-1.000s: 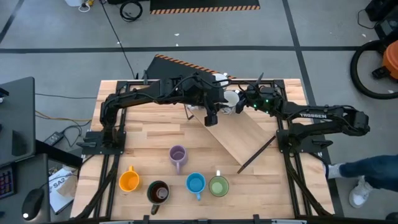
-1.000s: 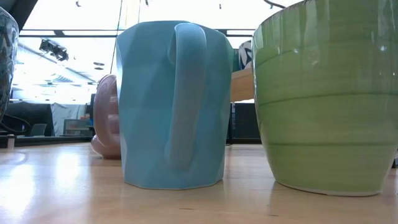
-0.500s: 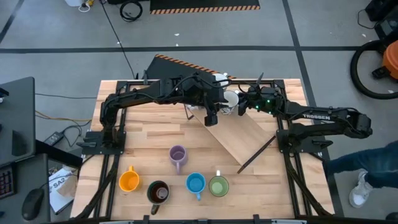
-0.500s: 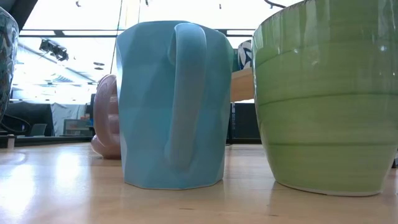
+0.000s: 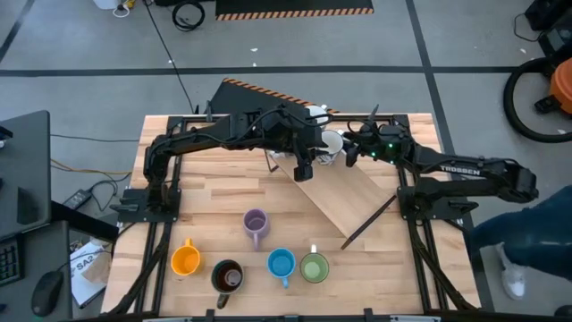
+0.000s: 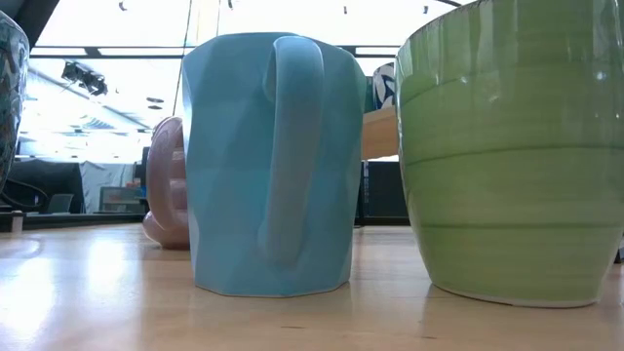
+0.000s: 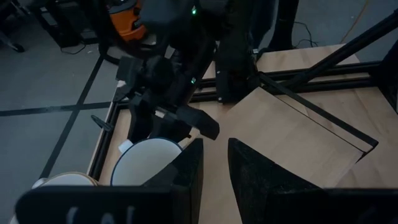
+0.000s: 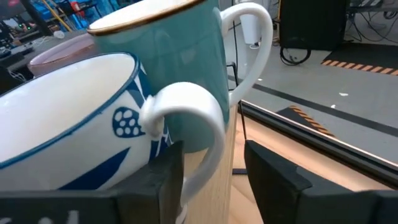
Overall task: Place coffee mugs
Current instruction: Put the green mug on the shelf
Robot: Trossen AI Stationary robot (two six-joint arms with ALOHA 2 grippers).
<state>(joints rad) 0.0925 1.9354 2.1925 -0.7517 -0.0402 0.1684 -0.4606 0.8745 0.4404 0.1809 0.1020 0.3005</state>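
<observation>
**Wooden table, white mug handle in the right gripper's mouth**

Butcher-block wood made up the table (image 5: 206, 192), with a slanted plywood board (image 5: 344, 201) rising toward its far edge. Five mugs stood in a loose group near the near edge: a lavender ceramic mug (image 5: 256, 224), an orange mug (image 5: 185, 259), a dark brown mug (image 5: 229, 276), a faceted blue mug (image 5: 281, 263) and a green glazed mug (image 5: 314, 267).

Both arms met at the far edge, by the board's top. The right gripper (image 8: 211, 165) stood spread, its fingers either side of the looped handle of a white mug with blue painted pattern (image 8: 68, 118), no longer pinching it. A teal gold-rimmed mug (image 8: 168, 62) stood touching behind. The left gripper (image 7: 214, 165) hovered nearly closed beside the same cluster.

Judged from this, the release called for opening clear of the handle loop, then backing away, so the teal neighbour would not be dragged or tipped.
</observation>
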